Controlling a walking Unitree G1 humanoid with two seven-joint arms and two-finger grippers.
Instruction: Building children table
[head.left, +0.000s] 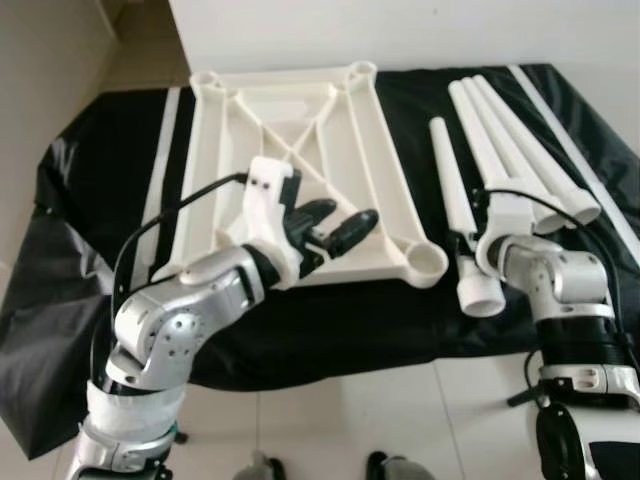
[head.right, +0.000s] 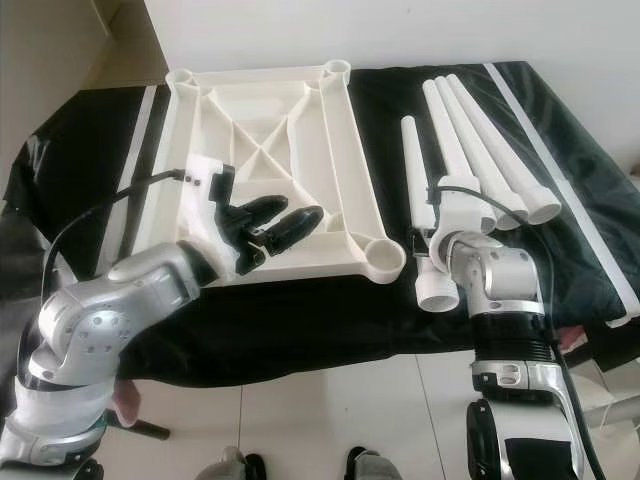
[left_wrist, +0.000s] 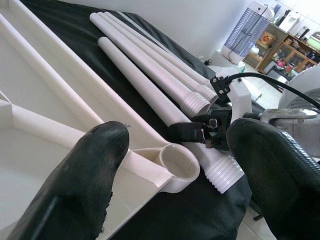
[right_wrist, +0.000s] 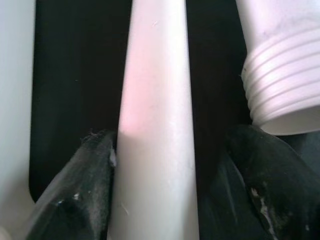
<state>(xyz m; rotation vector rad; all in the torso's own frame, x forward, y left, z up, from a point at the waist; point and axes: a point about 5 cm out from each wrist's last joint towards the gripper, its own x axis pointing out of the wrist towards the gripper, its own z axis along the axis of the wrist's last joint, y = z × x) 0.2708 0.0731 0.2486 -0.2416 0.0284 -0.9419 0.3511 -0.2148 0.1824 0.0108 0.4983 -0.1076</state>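
The left hand hovered wide over the tabletop frame. At three o'clock, the right hand straddled a white leg, its fingers apart and one touching it.

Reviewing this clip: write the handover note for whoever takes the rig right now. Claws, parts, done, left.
Left claw: open, empty, over the upturned white tabletop, near its front right socket.
Right claw: astride the separate leg on the black cloth; one finger touches it, the other is apart, not clamped.
Three more legs lie together to the right.
Done: no leg fitted in any visible socket.
Left: grip, screw in all four.
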